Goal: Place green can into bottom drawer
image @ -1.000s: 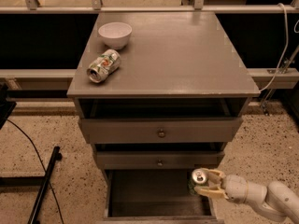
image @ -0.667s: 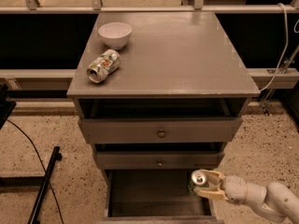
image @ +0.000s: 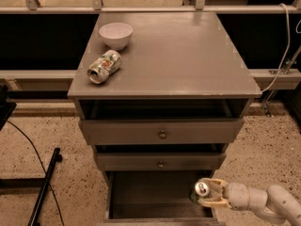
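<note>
My gripper (image: pixel 205 194) comes in from the lower right and is shut on the green can (image: pixel 199 191). I see the can's silver top end and a little dark green on its side. It hangs above the right part of the bottom drawer (image: pixel 155 192), which is pulled open, with a dark flat floor and thin grey walls. My white arm (image: pixel 263 202) runs off the right edge.
A grey cabinet top (image: pixel 188 55) holds a white bowl (image: pixel 115 34) and a silver-white can (image: pixel 103 66) lying on its side. Two shallower drawers with round knobs (image: pixel 162 134) are slightly open above. A black stand leg (image: pixel 44 187) lies on the speckled floor at left.
The gripper with the can has barely shifted; it stays over the right side of the open bottom drawer.
</note>
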You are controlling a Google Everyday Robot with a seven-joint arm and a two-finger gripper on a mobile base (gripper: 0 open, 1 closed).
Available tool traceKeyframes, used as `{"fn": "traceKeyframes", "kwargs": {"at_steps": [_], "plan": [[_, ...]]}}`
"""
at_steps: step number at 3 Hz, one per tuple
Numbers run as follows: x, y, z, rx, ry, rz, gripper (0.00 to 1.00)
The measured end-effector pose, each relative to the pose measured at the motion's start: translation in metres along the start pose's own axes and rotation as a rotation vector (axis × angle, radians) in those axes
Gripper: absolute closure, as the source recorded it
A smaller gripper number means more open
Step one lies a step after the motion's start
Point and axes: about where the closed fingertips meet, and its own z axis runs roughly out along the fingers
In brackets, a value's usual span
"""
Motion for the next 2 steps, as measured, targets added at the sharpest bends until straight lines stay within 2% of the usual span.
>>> {"fn": "traceKeyframes", "kwargs": {"at_steps": [1,2], "plan": [[0.003,-0.001,0.0,-0.002,0.002,0.001,1.0],[0.044,-0.014,-0.001,-0.021,0.031,0.01,1.0]]}}
